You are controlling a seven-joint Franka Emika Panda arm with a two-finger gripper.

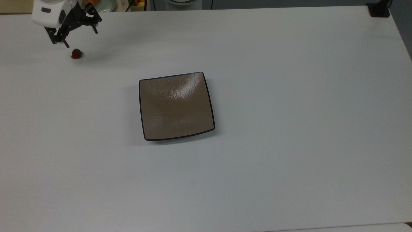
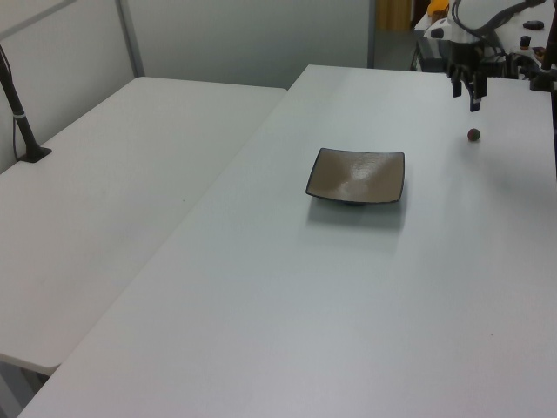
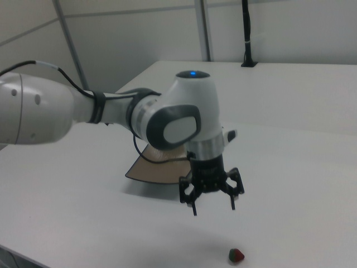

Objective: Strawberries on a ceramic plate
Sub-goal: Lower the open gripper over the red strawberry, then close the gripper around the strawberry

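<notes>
The claw [image 3: 213, 208] is hanging wide open above the desk [image 1: 289, 96], just beside the strawberry [image 1: 76, 53], which is lying well apart from the ceramic plate [image 1: 176, 106].

Strawberries: one [image 1: 76, 53], lying on the counter [image 1: 289, 96].
Plates: one [image 1: 175, 106], square, tan-brown.
Pincers: one [image 1: 79, 34], on a single arm.
Counters: two, side by side in the left view.
</notes>
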